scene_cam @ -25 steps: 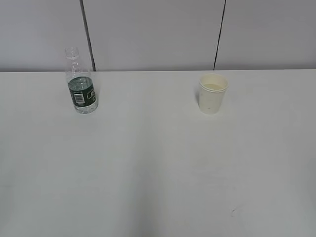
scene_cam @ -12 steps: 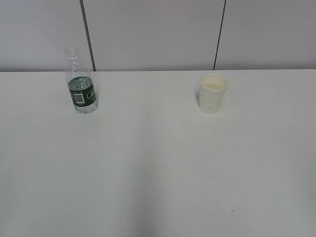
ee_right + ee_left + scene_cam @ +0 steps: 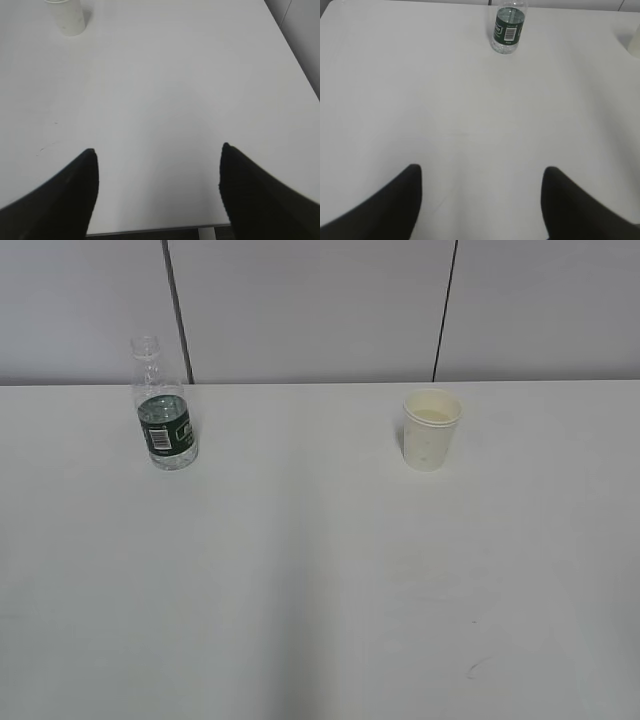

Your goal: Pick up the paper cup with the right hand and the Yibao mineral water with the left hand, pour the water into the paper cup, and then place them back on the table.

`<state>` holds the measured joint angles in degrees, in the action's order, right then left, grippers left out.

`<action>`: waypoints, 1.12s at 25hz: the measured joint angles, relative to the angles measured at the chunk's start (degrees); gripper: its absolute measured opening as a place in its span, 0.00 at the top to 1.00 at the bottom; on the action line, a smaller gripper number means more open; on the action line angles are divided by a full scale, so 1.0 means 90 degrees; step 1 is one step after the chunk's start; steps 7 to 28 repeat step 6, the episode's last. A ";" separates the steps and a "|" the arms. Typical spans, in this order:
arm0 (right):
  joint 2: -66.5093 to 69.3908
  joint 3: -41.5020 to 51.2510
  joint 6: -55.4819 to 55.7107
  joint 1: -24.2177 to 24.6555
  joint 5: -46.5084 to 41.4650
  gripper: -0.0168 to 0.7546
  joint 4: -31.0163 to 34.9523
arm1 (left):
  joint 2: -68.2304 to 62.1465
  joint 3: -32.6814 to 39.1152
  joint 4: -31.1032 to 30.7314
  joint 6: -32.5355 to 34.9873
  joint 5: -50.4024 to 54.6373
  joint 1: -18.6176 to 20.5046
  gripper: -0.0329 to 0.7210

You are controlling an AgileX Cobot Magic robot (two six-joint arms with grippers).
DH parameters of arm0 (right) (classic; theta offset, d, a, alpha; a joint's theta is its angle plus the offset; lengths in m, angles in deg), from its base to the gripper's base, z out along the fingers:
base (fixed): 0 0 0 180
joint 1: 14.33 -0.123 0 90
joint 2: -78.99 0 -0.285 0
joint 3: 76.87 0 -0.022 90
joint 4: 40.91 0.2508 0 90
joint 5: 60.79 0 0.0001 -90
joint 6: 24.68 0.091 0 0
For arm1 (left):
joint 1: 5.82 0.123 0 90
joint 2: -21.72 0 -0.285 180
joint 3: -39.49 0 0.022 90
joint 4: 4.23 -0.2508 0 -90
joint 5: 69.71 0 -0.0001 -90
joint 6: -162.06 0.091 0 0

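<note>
The Yibao mineral water (image 3: 163, 410), a small clear capless bottle with a dark green label, stands upright at the back left of the white table (image 3: 300, 570). The left wrist view shows the bottle (image 3: 509, 27) far ahead of my left gripper (image 3: 481, 172), which is open with nothing between its black fingers. The cream paper cup (image 3: 431, 429) stands upright at the back right. In the right wrist view the cup (image 3: 70, 17) sits far ahead and to the left of my right gripper (image 3: 157, 152), open and empty. Neither arm shows in the exterior view.
A grey panelled wall (image 3: 320, 310) runs behind the table's far edge. The table's near edge (image 3: 150, 230) lies just below my right gripper, and its right edge (image 3: 295, 55) runs along the right of that view. A faint scuff mark (image 3: 472, 670) is near the front right.
</note>
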<state>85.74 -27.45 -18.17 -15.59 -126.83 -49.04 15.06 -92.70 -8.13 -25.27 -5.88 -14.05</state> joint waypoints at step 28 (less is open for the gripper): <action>0.0000 0.0000 0.0000 0.0000 0.0000 0.22 0.0000 | 0.0000 0.0000 0.0000 0.0000 0.0000 0.0000 0.34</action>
